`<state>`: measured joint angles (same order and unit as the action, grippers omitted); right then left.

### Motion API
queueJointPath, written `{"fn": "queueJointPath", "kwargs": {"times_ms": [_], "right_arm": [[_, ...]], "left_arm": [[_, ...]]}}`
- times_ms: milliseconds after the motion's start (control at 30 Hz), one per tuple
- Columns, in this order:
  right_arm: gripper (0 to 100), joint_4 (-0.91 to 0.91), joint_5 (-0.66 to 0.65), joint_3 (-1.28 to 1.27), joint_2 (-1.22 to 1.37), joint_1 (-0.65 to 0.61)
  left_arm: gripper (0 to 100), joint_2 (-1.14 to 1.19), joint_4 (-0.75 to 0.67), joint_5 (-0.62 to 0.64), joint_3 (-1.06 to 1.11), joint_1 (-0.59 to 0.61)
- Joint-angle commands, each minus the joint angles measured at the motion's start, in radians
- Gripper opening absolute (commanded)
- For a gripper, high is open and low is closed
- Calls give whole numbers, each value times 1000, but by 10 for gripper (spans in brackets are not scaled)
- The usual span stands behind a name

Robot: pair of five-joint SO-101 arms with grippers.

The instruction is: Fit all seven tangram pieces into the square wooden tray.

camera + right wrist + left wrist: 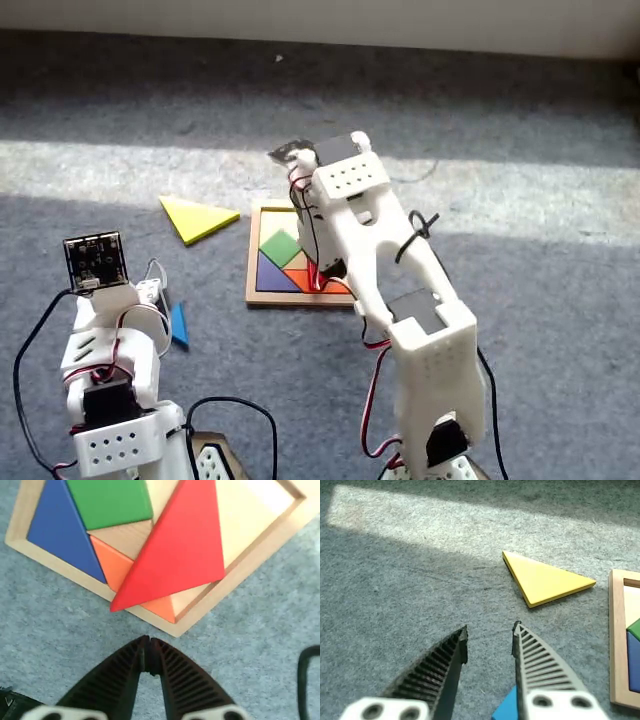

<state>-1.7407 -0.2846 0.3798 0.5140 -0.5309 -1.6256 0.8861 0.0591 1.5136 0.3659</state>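
The square wooden tray lies on grey carpet, also seen as the tray under the right arm. In it sit a blue triangle, a green square and an orange piece. A big red triangle lies askew across the orange piece, one corner over the tray's rim. My right gripper is shut and holds nothing, just outside that rim. My left gripper stands open over bare carpet. A yellow triangle lies beyond it, and a blue piece lies under one finger.
The yellow triangle rests left of the tray, the loose blue piece beside the left arm. A sunlit band crosses the carpet behind the tray. Cables hang from the right arm.
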Motion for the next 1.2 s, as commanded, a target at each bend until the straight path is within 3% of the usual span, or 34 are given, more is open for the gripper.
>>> {"fn": "queueJointPath", "kwargs": {"times_ms": [0, 600, 1167], "right_arm": [[5, -10, -46, -10, -24, 12], [5, 191, -46, -176, -22, -93], [5, 688, -46, -179, -21, -93]], "left_arm": [[168, -8, -2, -9, -13, -12], [168, -8, -2, -9, -15, -13], [168, -8, -2, -9, -15, -12]]}}
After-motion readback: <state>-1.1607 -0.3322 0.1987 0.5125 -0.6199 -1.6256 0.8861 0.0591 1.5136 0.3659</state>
